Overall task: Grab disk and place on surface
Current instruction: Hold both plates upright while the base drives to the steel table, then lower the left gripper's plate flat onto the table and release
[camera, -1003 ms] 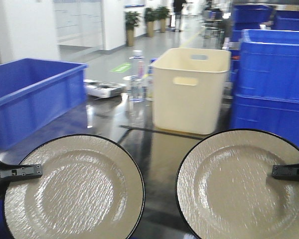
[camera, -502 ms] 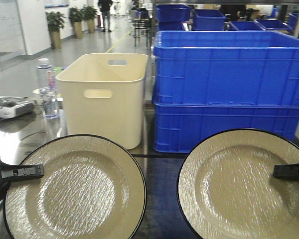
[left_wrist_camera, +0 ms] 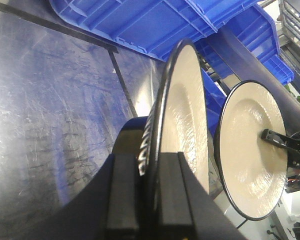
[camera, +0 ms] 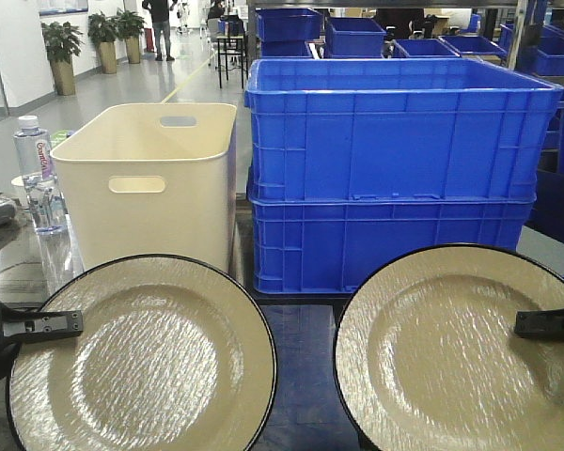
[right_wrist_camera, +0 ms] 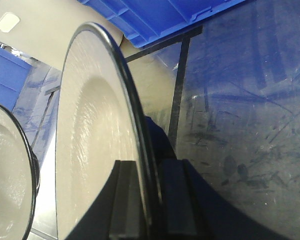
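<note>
Both arms holding, nothing set down yet.
The left gripper (left_wrist_camera: 149, 167) clamps its jaws on the rim of the left disk (camera: 141, 362), just in front of the cream bin (camera: 150, 178); the right gripper (right_wrist_camera: 149, 172) grips the right disk (camera: 451, 352) likewise, in front and to the right of that bin. Both black-rimmed disks hang above the dark, glossy table (left_wrist_camera: 50, 100).

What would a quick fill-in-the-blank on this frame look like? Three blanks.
1. The left hand holds the left plate and the right hand the right plate, each by its ____.
2. Behind them, the cream bin stands beside two stacked ____ crates.
3. Left of that bin stands a clear water ____.
Missing: rim, blue, bottle.
</note>
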Tool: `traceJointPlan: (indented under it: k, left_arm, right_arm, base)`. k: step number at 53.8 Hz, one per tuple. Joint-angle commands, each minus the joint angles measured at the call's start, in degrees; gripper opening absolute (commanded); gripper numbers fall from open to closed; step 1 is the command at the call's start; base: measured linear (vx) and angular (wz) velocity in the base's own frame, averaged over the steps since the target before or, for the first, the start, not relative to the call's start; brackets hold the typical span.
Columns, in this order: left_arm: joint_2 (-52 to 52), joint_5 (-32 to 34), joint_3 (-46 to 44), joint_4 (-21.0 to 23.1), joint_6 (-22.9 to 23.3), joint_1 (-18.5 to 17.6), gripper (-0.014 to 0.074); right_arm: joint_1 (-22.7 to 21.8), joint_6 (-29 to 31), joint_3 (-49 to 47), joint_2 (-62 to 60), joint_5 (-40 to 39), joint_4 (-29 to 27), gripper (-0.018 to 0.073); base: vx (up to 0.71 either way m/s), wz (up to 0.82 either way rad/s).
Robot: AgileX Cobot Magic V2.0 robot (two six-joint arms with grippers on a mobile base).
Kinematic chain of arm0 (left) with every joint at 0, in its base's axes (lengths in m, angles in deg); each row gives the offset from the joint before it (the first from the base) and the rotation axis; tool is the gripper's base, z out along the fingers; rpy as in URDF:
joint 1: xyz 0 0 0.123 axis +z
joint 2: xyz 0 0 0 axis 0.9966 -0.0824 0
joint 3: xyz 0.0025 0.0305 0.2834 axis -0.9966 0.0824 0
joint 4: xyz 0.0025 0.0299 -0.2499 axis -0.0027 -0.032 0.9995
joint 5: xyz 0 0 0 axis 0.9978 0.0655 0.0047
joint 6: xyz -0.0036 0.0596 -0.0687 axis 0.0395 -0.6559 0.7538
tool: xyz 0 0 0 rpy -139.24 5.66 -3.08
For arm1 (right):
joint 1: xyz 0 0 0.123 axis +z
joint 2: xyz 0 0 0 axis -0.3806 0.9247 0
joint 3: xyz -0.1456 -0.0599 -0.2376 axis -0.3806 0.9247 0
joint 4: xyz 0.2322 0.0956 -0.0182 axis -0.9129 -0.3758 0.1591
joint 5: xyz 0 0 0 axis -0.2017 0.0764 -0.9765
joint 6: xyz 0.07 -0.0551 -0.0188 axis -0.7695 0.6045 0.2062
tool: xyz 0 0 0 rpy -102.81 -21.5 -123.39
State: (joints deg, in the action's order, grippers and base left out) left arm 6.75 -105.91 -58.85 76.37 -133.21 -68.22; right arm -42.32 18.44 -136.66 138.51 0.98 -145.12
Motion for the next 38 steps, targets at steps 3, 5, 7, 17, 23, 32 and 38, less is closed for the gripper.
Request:
traceJointPlan:
  k: [3, 5, 7, 17, 23, 32, 38]
  left_arm:
    - [2.1, -4.8, -1.7, 8.3, 0.9, -0.2, -0.0001]
    - [2.1, -4.9, -1.7, 8.3, 0.9, -0.2, -0.0001]
    - [2.1, -4.8, -1.7, 8.3, 0.9, -0.2, -0.0001]
    - [2.1, -4.8, -1.7, 8.3, 0.9, -0.2, -0.0001]
    - [2.1, -4.5, -1.7, 8.4, 0.9, -0.2, -0.0001]
    - [2.1, -3.9, -1.7, 8.4, 0.9, -0.2, -0.0001]
    - [2.1, -2.8, -1.7, 8.4, 0.9, -0.2, -0.0001]
  right_arm:
    - [-0.3, 0.0, -1.9, -2.1, 0.4, -7.0, -0.0009]
    - [-0.3, 0.0, -1.9, -2.1, 0.4, -7.0, -0.0009]
    - [-0.3, 0.0, -1.9, -2.1, 0.2, -7.1, -0.0009]
    - [-0.3, 0.0, -1.9, -2.1, -0.1, -10.2, -0.0009]
    - [-0.3, 0.0, -1.9, -2.1, -0.1, -12.0, -0.0009]
    - [-0.3, 0.0, -1.9, -2.1, -0.6, -15.8, -0.0009]
    - [-0.3, 0.0, -1.9, -2.1, -1.0, -19.3, -0.0009]
  base:
    - [0.0, 0.0]
    - [0.0, 0.0]
    - [0.0, 0.0]
    - [0.0, 0.0]
    - [0.0, 0.0]
    - [0.0, 0.0]
    - [0.0, 0.0]
